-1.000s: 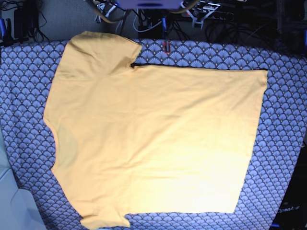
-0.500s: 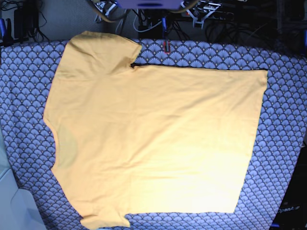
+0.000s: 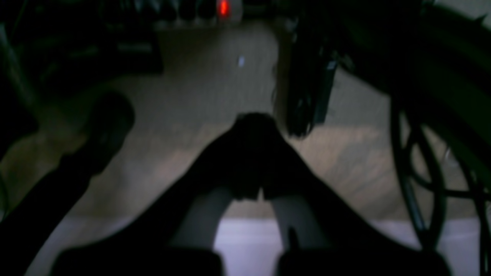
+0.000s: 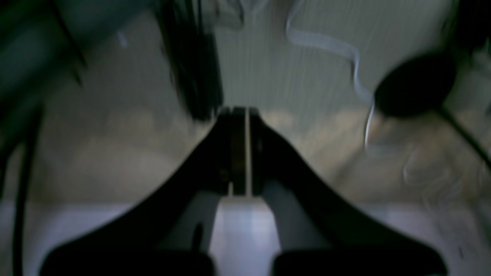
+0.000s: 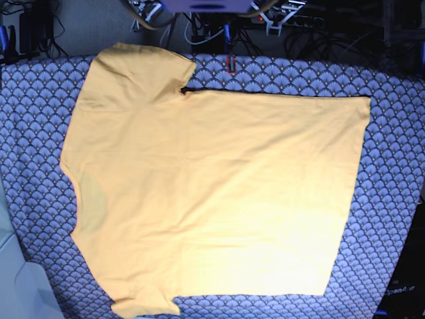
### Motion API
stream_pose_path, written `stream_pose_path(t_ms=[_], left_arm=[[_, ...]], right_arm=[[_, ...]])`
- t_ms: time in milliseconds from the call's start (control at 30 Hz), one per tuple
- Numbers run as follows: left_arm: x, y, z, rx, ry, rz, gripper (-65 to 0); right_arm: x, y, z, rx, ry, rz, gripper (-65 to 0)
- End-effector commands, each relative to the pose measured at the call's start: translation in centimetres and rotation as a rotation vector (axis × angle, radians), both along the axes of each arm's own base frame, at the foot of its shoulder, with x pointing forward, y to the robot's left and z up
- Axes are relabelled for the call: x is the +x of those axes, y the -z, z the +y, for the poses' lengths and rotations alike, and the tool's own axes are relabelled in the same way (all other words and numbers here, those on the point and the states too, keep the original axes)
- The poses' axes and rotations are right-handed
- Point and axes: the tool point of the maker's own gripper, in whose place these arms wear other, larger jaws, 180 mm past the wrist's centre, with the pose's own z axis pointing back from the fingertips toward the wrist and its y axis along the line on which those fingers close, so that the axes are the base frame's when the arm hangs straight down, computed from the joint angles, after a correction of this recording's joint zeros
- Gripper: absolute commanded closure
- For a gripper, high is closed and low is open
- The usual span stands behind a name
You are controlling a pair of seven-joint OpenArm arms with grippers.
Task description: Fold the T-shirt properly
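Note:
The yellow-orange T-shirt (image 5: pixel 212 193) lies spread flat on the blue-grey scale-patterned cloth (image 5: pixel 392 166). Its neck is at the left, its hem at the right, one sleeve (image 5: pixel 136 70) at the back left and the other (image 5: pixel 143 306) at the front left. Both grippers show at the back edge of the base view. In the left wrist view, my left gripper (image 3: pixel 255 122) is shut and empty, away from the shirt. In the right wrist view, my right gripper (image 4: pixel 241 113) is shut and empty, with only a thin slit between the jaws. The shirt shows in neither wrist view.
Cables and the arm mounts (image 5: pixel 206 6) crowd the back edge of the table. Dark cables (image 3: pixel 418 161) hang near the left gripper, and a white cord (image 4: pixel 345 53) and a dark round object (image 4: pixel 414 86) lie near the right gripper. A pale surface (image 5: pixel 13 279) is at the front left.

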Motion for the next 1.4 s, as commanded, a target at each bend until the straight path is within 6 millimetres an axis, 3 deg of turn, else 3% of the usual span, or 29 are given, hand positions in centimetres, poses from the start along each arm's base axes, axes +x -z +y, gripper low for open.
stream_pose_path(t_ms=[0, 233, 433, 500, 667, 933, 1033, 1067, 1133, 1267, 1367], left_arm=[[-2.4, -0.1, -0.4, -0.028, 0.004, 0.035, 0.0], [-8.8, -1.3, 0.4, -0.079, -0.031, -0.007, 0.0], [-12.5, -2.9, 2.5, -0.05, -0.042, -0.079, 0.0], [-14.0, -3.6, 2.7, -0.048, -0.046, -0.102, 0.0], [-15.9, -6.1, 3.5, -0.038, -0.057, -0.235, 0.0], [-18.0, -11.6, 4.4, -0.017, -0.1, -0.481, 0.0], [-18.7, -14.7, 5.7, 0.045, -0.16, -0.607, 0.0], [-19.8, -15.1, 6.1, 0.065, -0.175, -0.585, 0.0], [-19.3, -15.1, 6.8, 0.09, -0.199, -0.603, 0.0], [-18.6, -16.0, 6.4, 0.074, -0.205, -0.658, 0.0], [-18.3, -17.9, 5.8, 0.047, -0.213, -0.724, 0.0]], right_arm=[[-2.7, -0.2, 0.3, 0.01, 0.003, 0.027, 0.0], [-8.7, -2.0, -0.5, -0.008, -0.01, -0.077, 0.0], [-13.0, -4.1, -0.2, 0.005, -0.05, -0.132, 0.0], [-13.7, -4.9, -1.3, -0.011, -0.058, -0.172, 0.0], [-15.2, -7.6, -3.1, -0.035, -0.079, -0.302, 0.0], [-15.7, -14.4, -4.3, -0.053, -0.108, -0.625, 0.0], [-16.2, -14.7, -4.9, -0.062, -0.115, -0.619, 0.0], [-16.3, -14.8, -4.9, -0.062, -0.115, -0.617, 0.0], [-16.3, -14.8, -5.0, -0.062, -0.116, -0.617, 0.0], [-15.8, -15.1, -5.4, -0.065, -0.128, -0.645, 0.0], [-15.6, -16.7, -5.8, -0.062, -0.149, -0.701, 0.0]])
